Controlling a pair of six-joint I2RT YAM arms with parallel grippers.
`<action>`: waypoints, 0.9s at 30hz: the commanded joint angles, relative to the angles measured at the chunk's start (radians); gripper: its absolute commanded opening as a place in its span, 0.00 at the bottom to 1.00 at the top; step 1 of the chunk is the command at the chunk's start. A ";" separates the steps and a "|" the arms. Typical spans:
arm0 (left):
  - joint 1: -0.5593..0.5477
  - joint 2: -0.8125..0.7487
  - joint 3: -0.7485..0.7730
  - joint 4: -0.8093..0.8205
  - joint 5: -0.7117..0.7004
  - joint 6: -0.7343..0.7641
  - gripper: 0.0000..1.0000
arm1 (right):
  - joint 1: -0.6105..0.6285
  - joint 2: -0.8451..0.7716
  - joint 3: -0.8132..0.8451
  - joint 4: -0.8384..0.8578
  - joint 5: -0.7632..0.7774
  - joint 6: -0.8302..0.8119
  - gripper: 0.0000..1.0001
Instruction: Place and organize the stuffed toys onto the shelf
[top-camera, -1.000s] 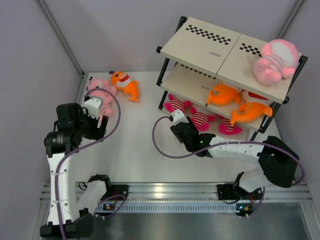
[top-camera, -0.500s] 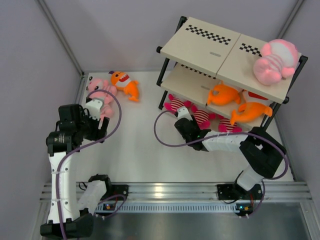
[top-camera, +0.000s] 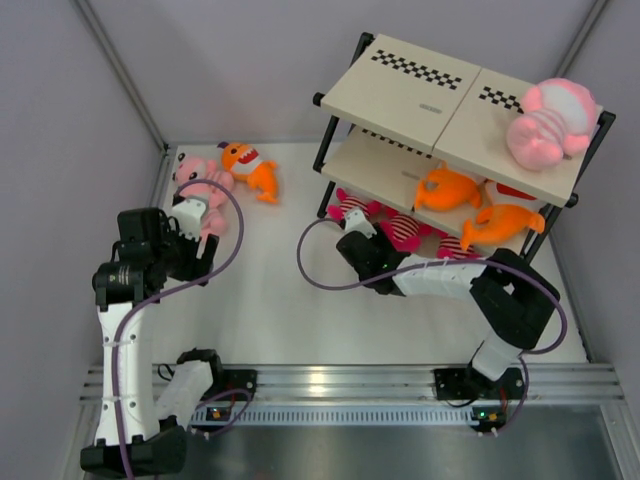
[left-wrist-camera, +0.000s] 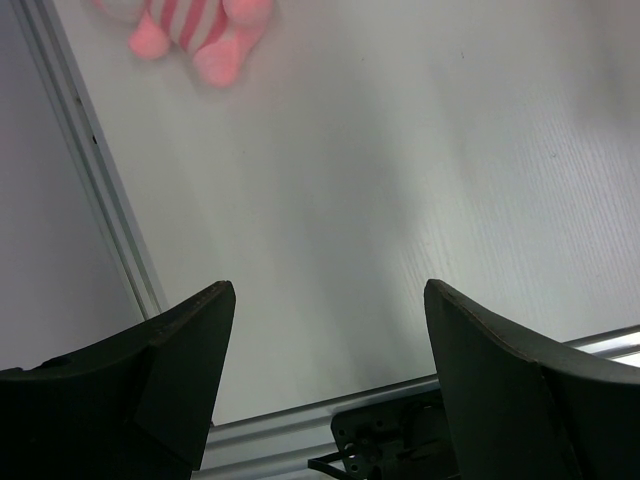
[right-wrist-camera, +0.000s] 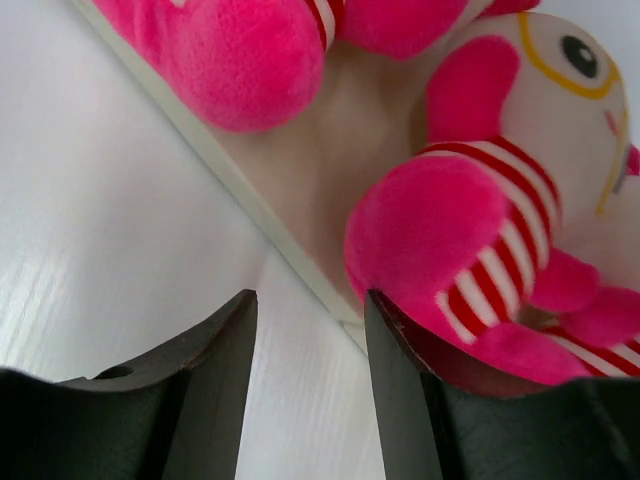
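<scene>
The shelf (top-camera: 400, 90) stands at the back right. One pale-pink striped animal (top-camera: 548, 122) lies on its top board. Two orange fish (top-camera: 445, 187) lie on the middle board, and three magenta toys (top-camera: 400, 230) on the bottom board. Pink striped plush (top-camera: 200, 182) and an orange fish (top-camera: 250, 167) lie on the table at the far left. My left gripper (top-camera: 197, 250) is open and empty above the table, near that pink plush (left-wrist-camera: 200, 25). My right gripper (top-camera: 358, 238) is open and empty at the bottom board's front edge (right-wrist-camera: 300, 190). Its right finger is against a magenta toy (right-wrist-camera: 440, 230).
The left wall and its floor rail (left-wrist-camera: 90, 180) run close beside my left gripper. The shelf's black front-left leg (top-camera: 327, 175) stands just beyond my right gripper. An aluminium rail (top-camera: 340, 385) with the arm bases runs along the near edge.
My right gripper has moved forward to the bottom board's edge, then shifted a little left. My left arm has barely moved.
</scene>
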 joint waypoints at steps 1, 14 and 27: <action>-0.004 0.004 0.004 0.016 0.015 0.004 0.82 | 0.084 -0.035 0.133 -0.194 0.178 0.093 0.48; -0.004 -0.028 0.013 0.013 0.076 0.021 0.83 | 0.351 -0.201 0.123 -0.990 0.445 1.155 0.39; -0.050 -0.057 0.023 0.011 0.055 0.024 0.83 | 0.021 -0.572 -0.209 -0.563 0.500 0.990 0.40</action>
